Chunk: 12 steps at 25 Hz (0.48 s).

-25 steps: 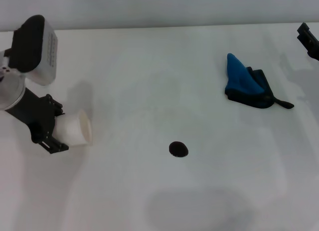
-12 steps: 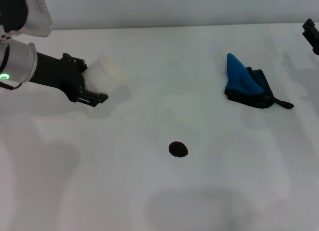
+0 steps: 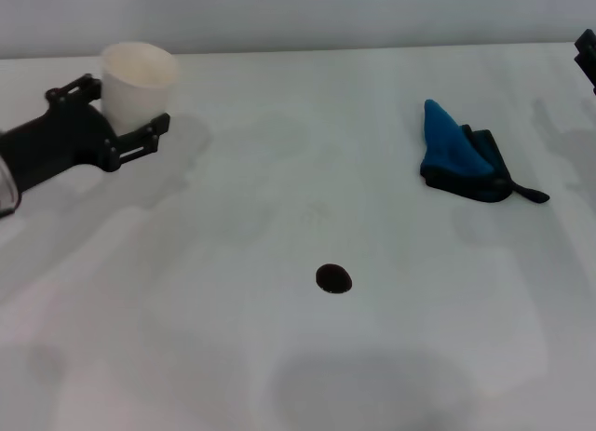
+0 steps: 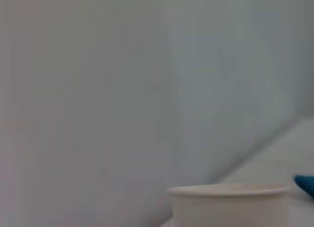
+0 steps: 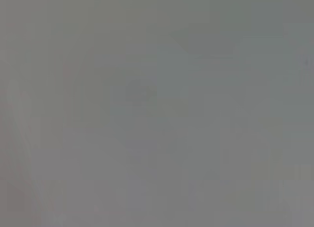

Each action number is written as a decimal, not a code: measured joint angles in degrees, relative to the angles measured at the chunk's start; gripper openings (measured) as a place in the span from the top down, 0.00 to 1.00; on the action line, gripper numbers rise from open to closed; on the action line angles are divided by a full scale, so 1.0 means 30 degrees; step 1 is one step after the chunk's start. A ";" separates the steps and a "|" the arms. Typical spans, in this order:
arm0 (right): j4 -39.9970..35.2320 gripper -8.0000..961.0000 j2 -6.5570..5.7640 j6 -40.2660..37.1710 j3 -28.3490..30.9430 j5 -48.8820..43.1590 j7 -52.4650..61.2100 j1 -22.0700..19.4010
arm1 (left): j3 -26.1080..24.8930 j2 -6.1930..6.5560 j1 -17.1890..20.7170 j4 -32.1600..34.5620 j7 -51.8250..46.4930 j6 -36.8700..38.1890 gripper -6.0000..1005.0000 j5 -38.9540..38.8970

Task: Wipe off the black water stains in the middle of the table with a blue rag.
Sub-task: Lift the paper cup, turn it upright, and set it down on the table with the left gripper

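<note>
A: Where is the stain?

B: The black stain (image 3: 332, 278) sits near the middle of the white tabletop (image 3: 279, 170), a small glossy oval lying alone on the bare surface.

A: And the rag?

B: The blue rag (image 3: 463, 155) is toward two o'clock from the stain and well apart from it. It is bunched up, with a pointed blue peak at the far side, dark edges along the near side, and a thin dark tail trailing toward the right edge. A sliver of blue (image 4: 306, 184) also shows in the left wrist view, beyond the cup.

A: What is the left arm doing?

B: The left pincer (image 3: 116, 114) is at about ten o'clock from the stain, close to the far left corner of the tabletop. It holds a white paper cup (image 3: 137, 79) upright, mouth up, with its black fingers on either side of the cup's lower wall. The cup's rim (image 4: 228, 190) fills the lower part of the left wrist view.

A: And the right arm?

B: Only a dark bit of the right pincer (image 3: 588, 55) shows at the far right edge, at about two o'clock, beyond the rag and not touching it. I cannot tell how its fingers stand. The right wrist view shows only a plain grey blur.
</note>
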 joint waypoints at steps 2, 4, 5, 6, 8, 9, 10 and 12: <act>-0.0040 0.11 -0.0019 -0.0029 0.0003 -0.0068 -0.0015 0.0001 | -0.0002 -0.0004 0.1481 0.1517 0.2310 -0.0089 0.21 -0.2252; -0.0096 0.11 -0.0021 -0.0037 0.0000 -0.0110 -0.0024 0.0010 | -0.0011 -0.0019 0.2885 0.3149 0.4899 -0.0227 0.21 -0.4349; -0.0124 0.11 -0.0024 -0.0039 -0.0007 -0.0110 -0.0031 0.0026 | -0.0019 -0.0027 0.3500 0.4003 0.6176 -0.0332 0.21 -0.5222; -0.0156 0.11 -0.0025 -0.0041 -0.0034 -0.0118 -0.0035 0.0043 | -0.0017 -0.0047 0.3894 0.4635 0.7125 -0.0406 0.21 -0.5867; -0.0170 0.11 -0.0027 -0.0042 -0.0090 -0.0136 -0.0047 0.0081 | -0.0018 -0.0097 0.4793 0.6355 0.9950 -0.1084 0.21 -0.7582; -0.0174 0.11 -0.0030 -0.0047 -0.0106 -0.0147 -0.0054 0.0103 | -0.0021 -0.0114 0.5037 0.6941 1.1034 -0.1498 0.21 -0.8154; -0.0176 0.11 -0.0031 -0.0048 -0.0122 -0.0157 -0.0062 0.0116 | -0.0022 -0.0137 0.5306 0.7726 1.2498 -0.2115 0.21 -0.8934; -0.0180 0.11 -0.0033 -0.0050 -0.0131 -0.0180 -0.0065 0.0129 | -0.0028 -0.0178 0.5585 0.8823 1.4571 -0.3278 0.21 -1.0020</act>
